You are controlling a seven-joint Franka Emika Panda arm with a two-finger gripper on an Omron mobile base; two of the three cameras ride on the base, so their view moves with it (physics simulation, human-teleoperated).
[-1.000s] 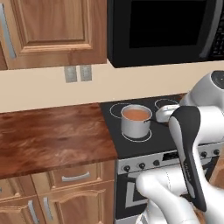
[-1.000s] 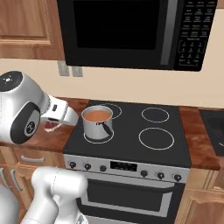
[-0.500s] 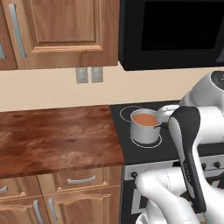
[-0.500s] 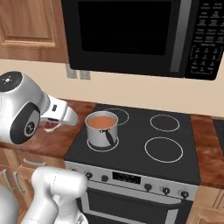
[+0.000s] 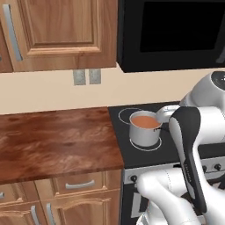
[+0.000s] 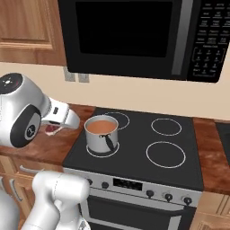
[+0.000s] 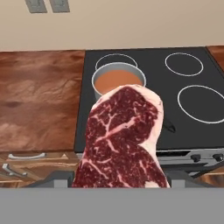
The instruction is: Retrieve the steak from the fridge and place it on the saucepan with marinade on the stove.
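My gripper [image 7: 120,186] closed on steak [image 7: 122,140], fingers showing on either side of meat. Steak hangs upright, red with pale marbling, in air short of stove's [image 7: 183,113] front edge. In right base view, bit of steak [image 6: 51,129] shows under my hand, above wooden counter [image 6: 49,146] left of stove [image 6: 134,148]. Saucepan [image 6: 102,134] sits on front left burner, 1 of 4 rings, black handle toward front. Marinade [image 6: 101,126] fills saucepan, orange-brown, smooth. Microwave [image 6: 134,36] above stove. Steak near saucepan, apart, not over it.
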